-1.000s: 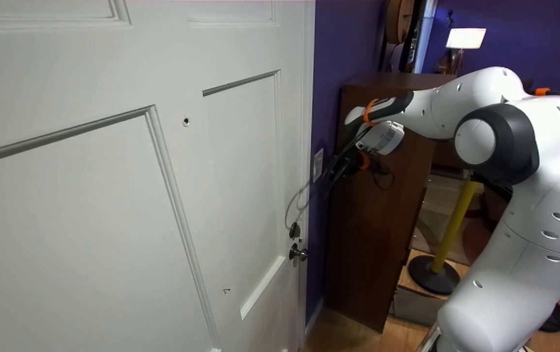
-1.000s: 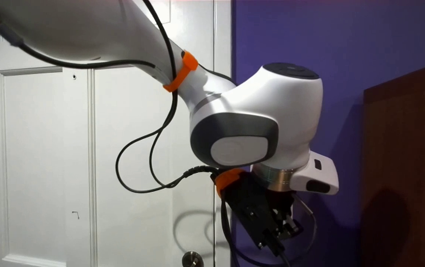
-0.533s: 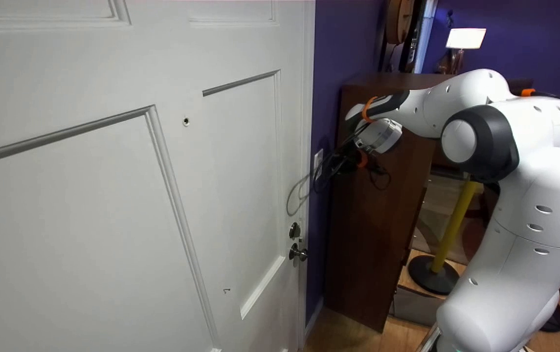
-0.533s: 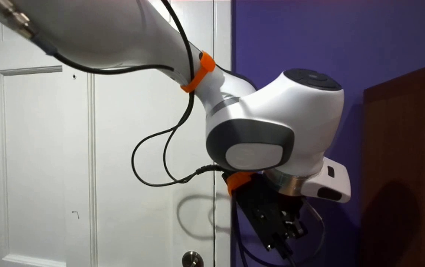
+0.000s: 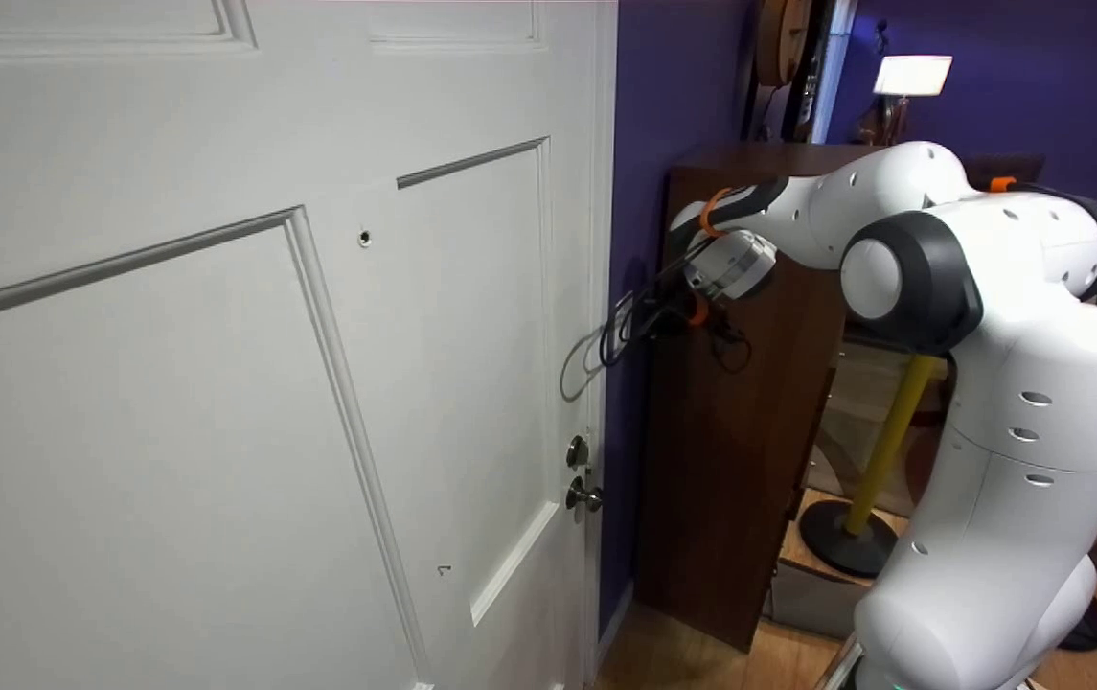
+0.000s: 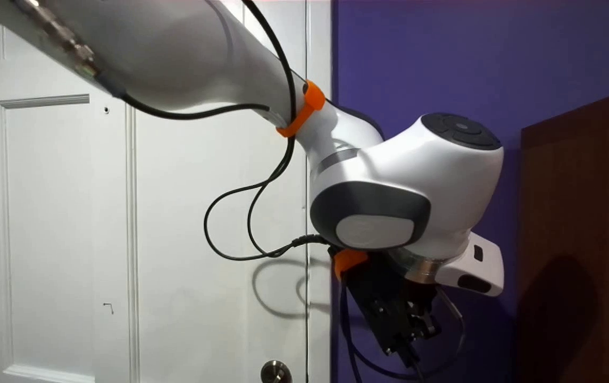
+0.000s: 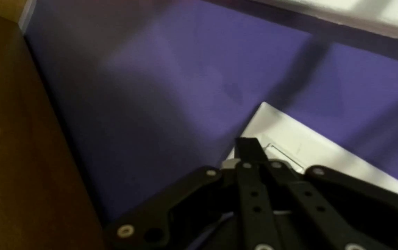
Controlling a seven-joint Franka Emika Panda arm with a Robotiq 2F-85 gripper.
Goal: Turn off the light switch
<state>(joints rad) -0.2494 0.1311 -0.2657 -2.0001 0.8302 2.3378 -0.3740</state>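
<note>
The light switch (image 7: 306,142) is a white plate on the purple wall, tilted in the wrist view. The outlined end of its rocker (image 7: 284,158) shows just right of my fingertips. My gripper (image 7: 251,147) is shut, with its black fingertips together and nothing seen between them. The fingertips overlap the plate near one corner; I cannot tell whether they touch it. The lower part of the plate is hidden behind the fingers. In both exterior views the gripper (image 5: 651,316) (image 6: 422,322) is at the wall beside the door frame, and it and the cables hide the switch.
The white panelled door (image 5: 471,307) stands left of the switch, with a metal knob (image 5: 583,494) below. A dark wooden cabinet (image 5: 730,460) stands close on the other side and also shows in the wrist view (image 7: 21,156). Looped black cables (image 6: 208,213) hang from the arm.
The arm has moved toward the wall: leftward in one exterior view, rightward and down in the other. The switch plate, visible beside the gripper earlier, is now covered by the gripper and cables.
</note>
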